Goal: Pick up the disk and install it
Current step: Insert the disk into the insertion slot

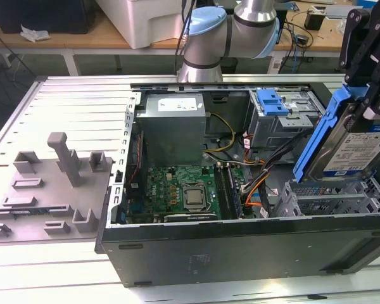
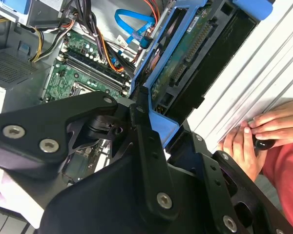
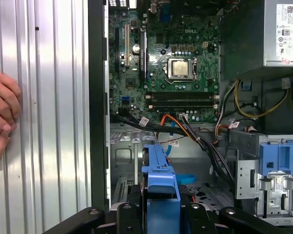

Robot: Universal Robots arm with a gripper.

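In the exterior view the disk [image 1: 358, 151], a silver drive with a white-and-blue label in a blue plastic frame, hangs tilted on edge at the exterior view's right. It is over the open computer case [image 1: 240, 235], just above a grey metal bay [image 1: 332, 199]. My gripper [image 1: 369, 104] comes down from above and is shut on the disk's upper end. In the second wrist view the black fingers [image 2: 142, 127] clamp the blue frame, and the disk's [image 2: 178, 66] green circuit-board underside shows. In the first wrist view the blue frame of the disk [image 3: 161, 178] sits between the gripper's [image 3: 161, 217] black links, over the case floor.
Inside the case are the motherboard [image 1: 183, 190], the grey power-supply box [image 1: 174, 120], a drive cage with a blue latch [image 1: 273, 104] and loose cables [image 1: 256, 183]. A person's hand [image 2: 254, 136] rests on the ribbed table beside the case. A grey fixture [image 1: 50, 183] lies at the exterior view's left.
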